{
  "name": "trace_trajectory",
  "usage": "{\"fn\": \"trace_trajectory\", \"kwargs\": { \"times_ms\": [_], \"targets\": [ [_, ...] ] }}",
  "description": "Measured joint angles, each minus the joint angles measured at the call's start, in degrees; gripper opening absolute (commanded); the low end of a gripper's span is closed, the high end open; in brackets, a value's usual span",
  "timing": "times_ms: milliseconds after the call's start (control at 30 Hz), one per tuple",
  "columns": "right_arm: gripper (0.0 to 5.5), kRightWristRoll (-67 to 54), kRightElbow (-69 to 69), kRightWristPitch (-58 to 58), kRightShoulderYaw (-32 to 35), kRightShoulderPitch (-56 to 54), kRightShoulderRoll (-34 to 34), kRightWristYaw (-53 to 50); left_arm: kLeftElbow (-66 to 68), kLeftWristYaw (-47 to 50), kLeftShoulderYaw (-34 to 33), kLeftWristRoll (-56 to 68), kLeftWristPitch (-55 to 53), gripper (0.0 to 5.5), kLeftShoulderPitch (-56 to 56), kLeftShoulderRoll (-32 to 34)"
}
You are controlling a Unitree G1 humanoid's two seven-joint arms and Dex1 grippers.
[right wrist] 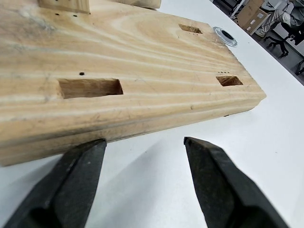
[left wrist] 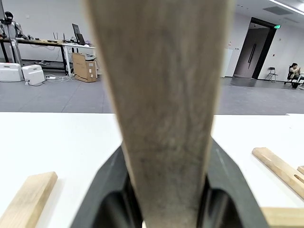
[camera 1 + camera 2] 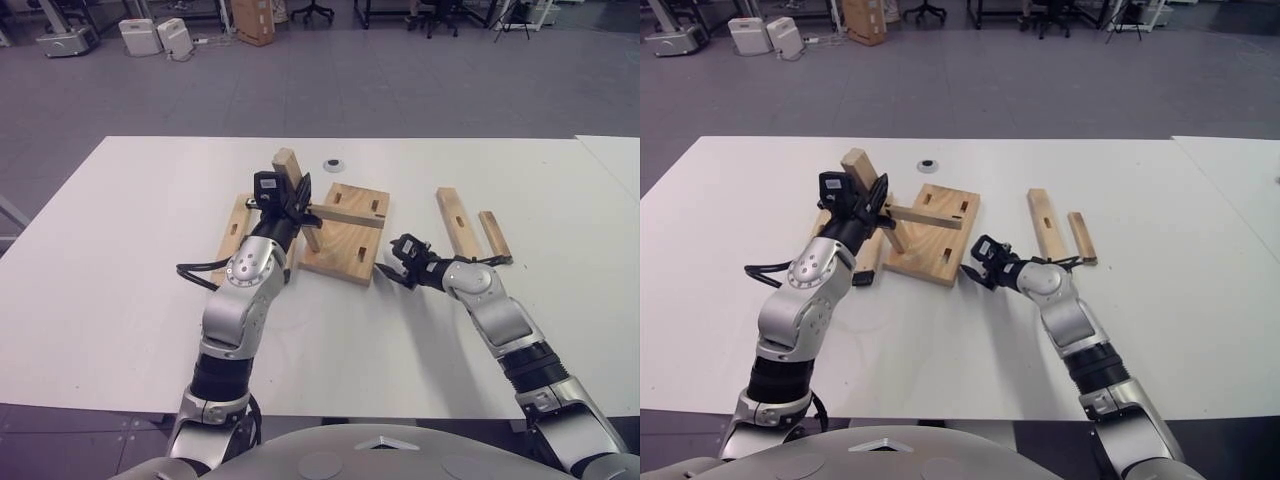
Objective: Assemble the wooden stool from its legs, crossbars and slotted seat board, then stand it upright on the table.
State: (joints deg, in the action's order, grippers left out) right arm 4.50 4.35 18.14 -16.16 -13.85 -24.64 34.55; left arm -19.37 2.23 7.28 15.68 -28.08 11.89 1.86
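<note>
The slotted seat board (image 3: 347, 243) lies flat mid-table, its slots (image 1: 89, 87) facing up. My left gripper (image 3: 288, 200) is shut on a wooden leg (image 3: 296, 195) that stands tilted at the board's left edge, with a crossbar (image 3: 347, 216) running from it across the board. In the left wrist view the leg (image 2: 161, 95) sits between the dark fingers (image 2: 107, 194). My right gripper (image 3: 392, 271) is open at the board's near right corner, its fingers (image 1: 76, 180) just off the board's edge and touching nothing.
Another leg (image 3: 236, 228) lies flat left of the board, partly behind my left arm. A slotted leg (image 3: 455, 222) and a short crossbar (image 3: 494, 236) lie to the right. A small round black-and-white disc (image 3: 332, 164) sits behind the board. A neighbouring table (image 3: 615, 160) stands at far right.
</note>
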Motion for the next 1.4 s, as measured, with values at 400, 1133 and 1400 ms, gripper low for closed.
{"fn": "trace_trajectory", "kwargs": {
  "times_ms": [400,1133,1400],
  "targets": [
    [3.07,0.06,1.83,-1.54,2.06,-1.49,0.49,-0.51,-7.74,-4.18,-4.66,9.05,-7.53,3.49,0.22,-1.71],
    [3.07,-3.2,12.9,-5.02,16.92,-7.53,-3.53,-6.74,8.7,-6.13,-6.65,6.2,-8.94,5.36,1.3,12.8],
    [3.07,-3.05,13.68,-5.51,15.79,-7.59,-1.42,-7.39,17.27,-8.72,0.74,-1.47,-8.91,4.5,-2.15,12.07]
  ]
}}
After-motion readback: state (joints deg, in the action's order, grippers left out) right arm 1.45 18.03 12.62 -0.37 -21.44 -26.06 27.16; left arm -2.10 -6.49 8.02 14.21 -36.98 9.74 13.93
